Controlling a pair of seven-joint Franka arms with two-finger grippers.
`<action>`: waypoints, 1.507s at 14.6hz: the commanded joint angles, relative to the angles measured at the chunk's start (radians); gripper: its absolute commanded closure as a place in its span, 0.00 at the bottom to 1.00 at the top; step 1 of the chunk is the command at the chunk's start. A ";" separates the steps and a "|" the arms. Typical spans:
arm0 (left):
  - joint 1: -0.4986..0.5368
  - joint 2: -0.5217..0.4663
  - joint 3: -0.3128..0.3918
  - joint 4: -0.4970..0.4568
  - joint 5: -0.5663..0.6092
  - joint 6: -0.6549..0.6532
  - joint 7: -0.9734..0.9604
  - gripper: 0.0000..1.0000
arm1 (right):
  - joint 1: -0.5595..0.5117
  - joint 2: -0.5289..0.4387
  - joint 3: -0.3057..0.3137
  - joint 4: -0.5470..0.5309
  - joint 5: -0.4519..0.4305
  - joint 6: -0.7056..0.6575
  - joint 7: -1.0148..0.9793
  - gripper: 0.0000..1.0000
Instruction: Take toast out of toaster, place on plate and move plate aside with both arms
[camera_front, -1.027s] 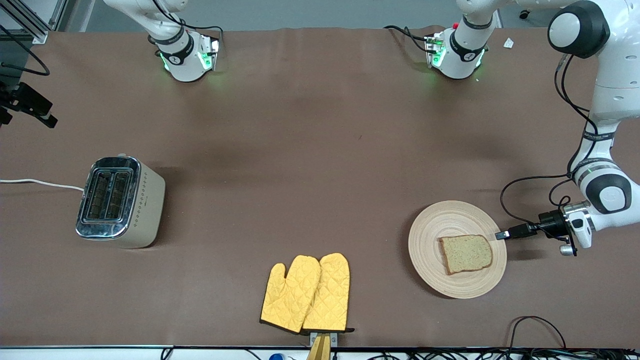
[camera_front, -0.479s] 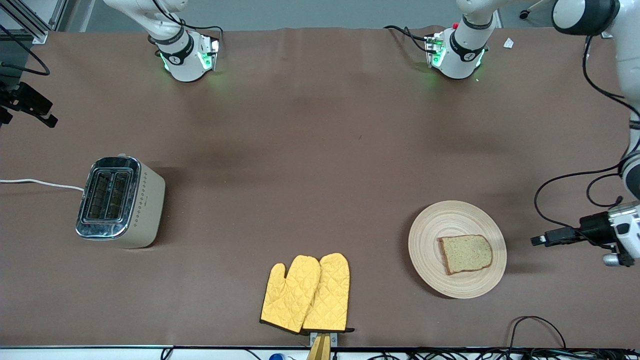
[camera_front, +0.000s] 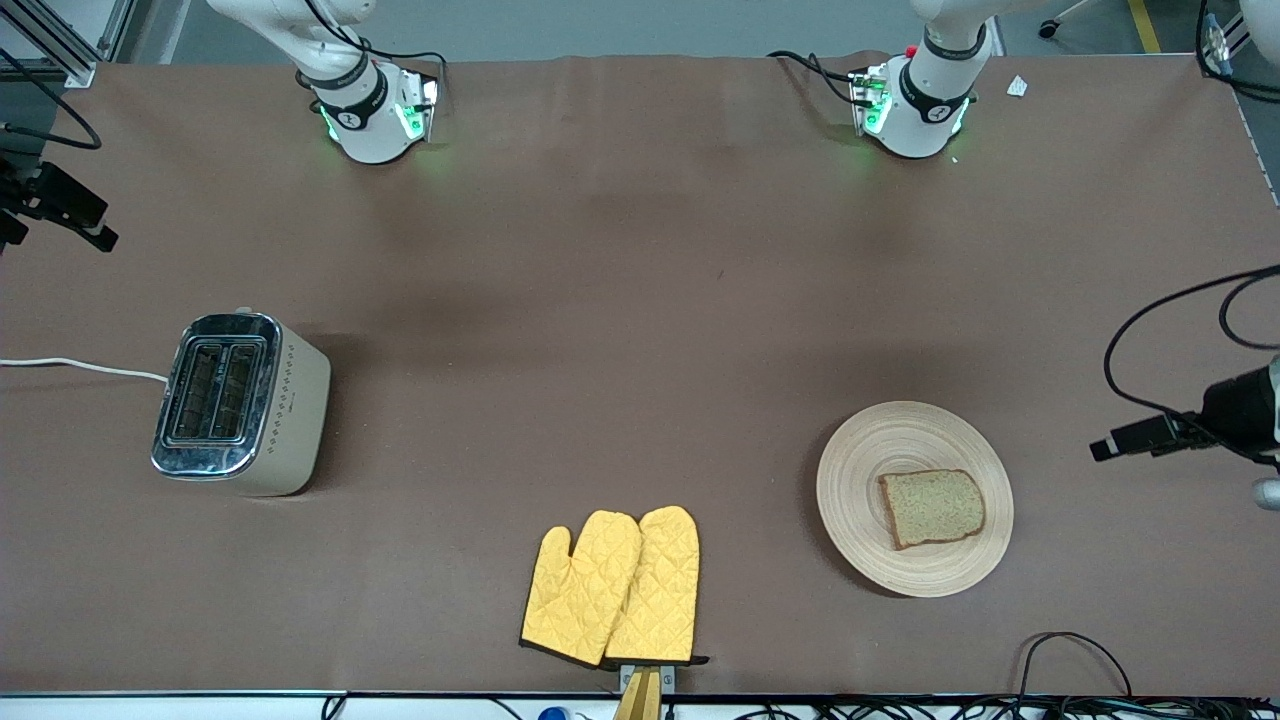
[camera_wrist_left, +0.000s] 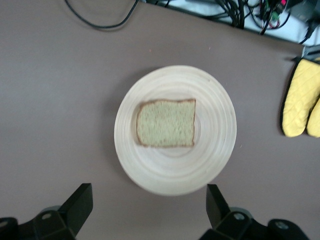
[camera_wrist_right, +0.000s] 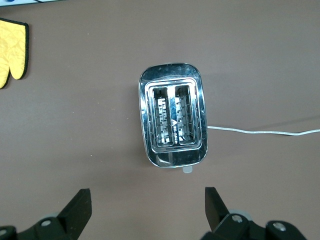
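The toast (camera_front: 932, 508) lies flat on the round beige plate (camera_front: 860, 480), which sits toward the left arm's end of the table, near the front camera. My left gripper (camera_front: 1105, 449) is in the air off the plate's rim, toward the left arm's end of the table. It touches nothing. In the left wrist view the gripper (camera_wrist_left: 148, 210) is open and empty, with the plate (camera_wrist_left: 215, 115) and the toast (camera_wrist_left: 166, 123) ahead of it. My right gripper (camera_wrist_right: 147, 207) is open and empty, high above the table near the toaster (camera_wrist_right: 173, 115).
The toaster (camera_front: 240, 405) stands toward the right arm's end of the table, both slots empty, its white cord (camera_front: 80, 367) running off the table. Two yellow oven mitts (camera_front: 615, 585) lie at the table's front edge. A black cable loop (camera_front: 1075, 650) lies near the plate.
My left gripper has drawn back from the plate's rim toward the left arm's end of the table. The plate and the toast have not moved.
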 joint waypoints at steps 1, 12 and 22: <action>-0.022 -0.105 0.000 -0.032 0.123 -0.092 -0.035 0.00 | -0.007 0.006 0.008 0.016 0.013 -0.009 -0.007 0.00; -0.165 -0.507 0.014 -0.314 0.257 -0.206 -0.028 0.00 | 0.005 0.032 0.007 0.028 0.008 -0.015 -0.012 0.00; -0.210 -0.509 0.009 -0.262 0.222 -0.281 -0.081 0.00 | -0.004 0.118 0.005 0.164 0.017 -0.132 -0.007 0.00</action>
